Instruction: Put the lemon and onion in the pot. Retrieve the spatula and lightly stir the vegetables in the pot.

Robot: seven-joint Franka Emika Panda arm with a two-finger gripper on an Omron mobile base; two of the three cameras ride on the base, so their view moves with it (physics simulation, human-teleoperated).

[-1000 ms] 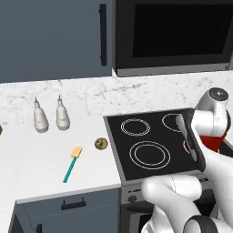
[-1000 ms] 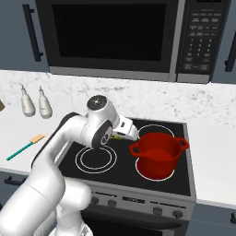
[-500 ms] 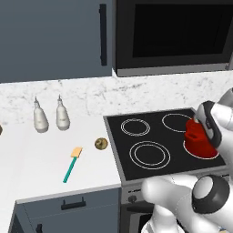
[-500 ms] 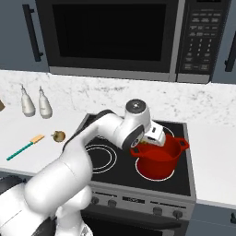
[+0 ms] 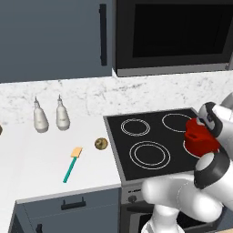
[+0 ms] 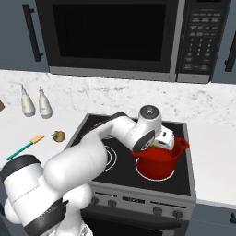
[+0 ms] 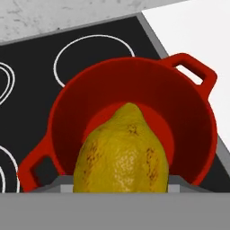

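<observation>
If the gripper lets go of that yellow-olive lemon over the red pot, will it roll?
The oval yellow-olive lemon would probably roll a little, being rounded with a pointed end. The squat red pot's walls should contain it. Its dimpled skin likely gives decent grip.

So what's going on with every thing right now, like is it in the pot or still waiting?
lemon: held in the gripper, right above the pot's opening
pot: upright on the stove's front right burner, nothing inside yet
onion: lying on the counter, left of the stove
spatula: flat on the counter, untouched
gripper: closed on the lemon
</observation>
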